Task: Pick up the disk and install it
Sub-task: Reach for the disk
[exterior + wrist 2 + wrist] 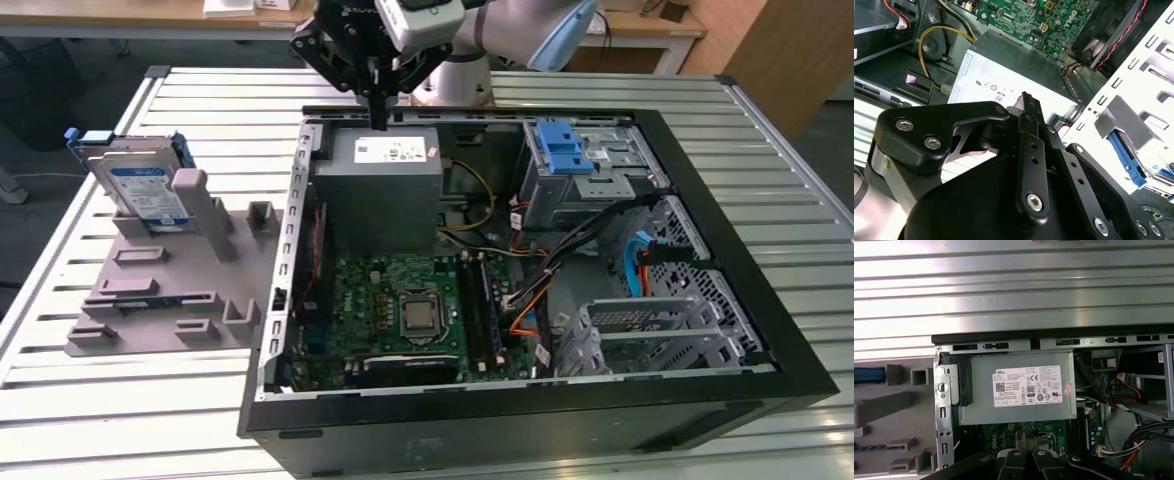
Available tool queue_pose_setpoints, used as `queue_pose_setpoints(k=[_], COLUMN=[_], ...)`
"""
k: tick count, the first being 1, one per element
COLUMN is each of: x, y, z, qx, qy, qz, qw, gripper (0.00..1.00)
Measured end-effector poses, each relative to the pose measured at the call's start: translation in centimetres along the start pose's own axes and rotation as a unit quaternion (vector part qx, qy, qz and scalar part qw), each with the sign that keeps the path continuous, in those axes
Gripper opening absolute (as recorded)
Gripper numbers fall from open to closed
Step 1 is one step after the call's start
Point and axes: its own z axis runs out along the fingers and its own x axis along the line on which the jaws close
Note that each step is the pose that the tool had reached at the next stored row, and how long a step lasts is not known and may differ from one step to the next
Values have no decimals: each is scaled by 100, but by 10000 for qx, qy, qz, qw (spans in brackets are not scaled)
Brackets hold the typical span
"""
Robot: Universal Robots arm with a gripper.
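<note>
Closed gripper [380,122] above white-stickered grey box [387,190]; blue-labelled disk [143,193] stands well apart

Arm [521,30] cut off by the exterior view's top edge, upper links out of sight; disk [139,183] at the exterior view's left, lower near part hidden behind the holder's grey post [198,215]; label print too small to read; near wall of the computer case [534,425] cut by the bottom edge; in the second wrist view the gripper [1025,97] body blocks much of the grey box [999,70]; in the first wrist view a blue strip [869,375] runs off the picture's edge, cannot tell what it belongs to; motherboard [989,435] partly hidden behind the gripper there.
</note>
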Motion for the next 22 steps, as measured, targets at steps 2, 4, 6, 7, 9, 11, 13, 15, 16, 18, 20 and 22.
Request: queue_pose_setpoints(k=[2,4,6,7,9,11,13,15,16,18,20,22], x=[24,58,108,134,180,226,246,247,247,255,277,307], y=[-2,-4,-6,-5,-2,7,12,11,11,11,20,32], z=[-1,-1,-2,-2,-2,0,4,4,4,6,8,9], qx=[0,0,0,0,0,0,1,1,1,0,0,2], qy=[0,0,0,0,1,2,7,7,8,6,11,21], qz=[-1,-1,-2,-1,0,-1,0,0,-1,0,0,1], qw=[10000,10000,10000,10000,10000,10000,10000,10000,10000,10000,10000,10000], gripper=[11,11,11,11,11,11,11,11,11,11,11,11])
